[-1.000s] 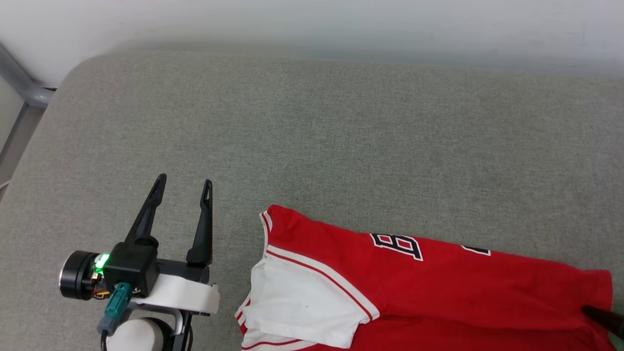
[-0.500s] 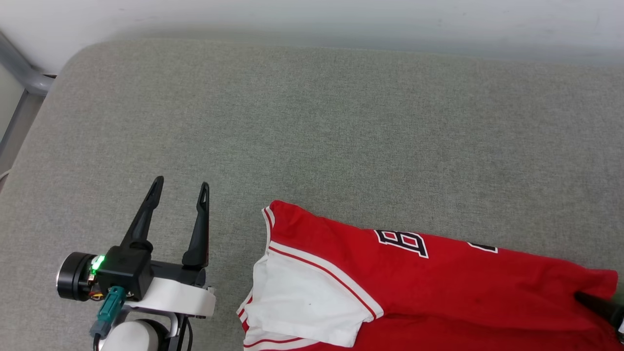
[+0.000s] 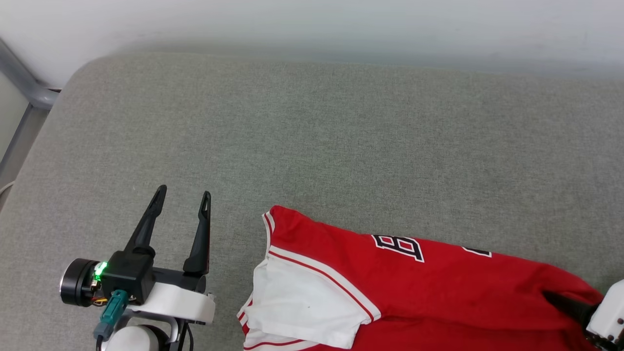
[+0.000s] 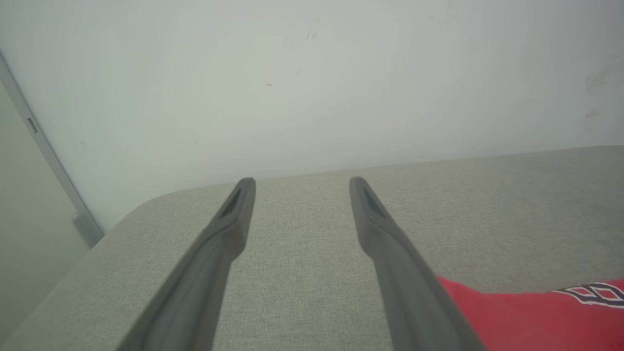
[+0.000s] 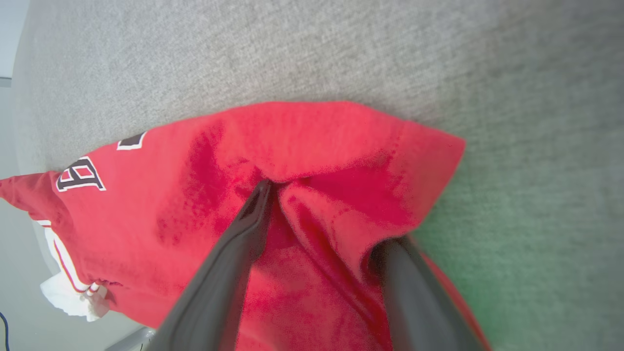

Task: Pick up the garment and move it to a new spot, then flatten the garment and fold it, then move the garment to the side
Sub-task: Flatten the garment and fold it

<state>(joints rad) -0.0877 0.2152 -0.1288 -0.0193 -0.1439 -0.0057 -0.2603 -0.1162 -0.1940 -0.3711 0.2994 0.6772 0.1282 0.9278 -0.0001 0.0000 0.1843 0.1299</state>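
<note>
Shirt (image 3: 438, 287) lies on the grey cushion (image 3: 341, 136), at its near edge and toward its right half. It is red with a white short sleeve (image 3: 302, 307) and red-and-white striped trim. The sleeve end points to the cushion's left, and the body runs off toward its right corner. Readable writing: one black letter with white outline, looks like a "B" (image 3: 397, 247), lying on its side on the red front. Next to it is a cut-off second character (image 3: 475, 251) that I can't read. No brand tag or other label legible. Left claw (image 3: 185, 191) hovers over bare cushion near its left front, just beside the shirt's shoulder and not touching it. Its jaws are spread wide with nothing between them, and a green light (image 3: 101, 267) is lit on the wrist. Right claw (image 5: 324, 217) is at the shirt's far-right end, near the cushion's right front. Its jaws are apart and straddle a raised fold of red cloth: one fingertip is dug into the crease, the other is tucked under the fabric edge. Cloth is bunched between them, not visibly pinched. Pale wall (image 3: 312, 24) runs behind the cushion, and a grey metal bar (image 3: 24, 87) sits off its back-left corner.
</note>
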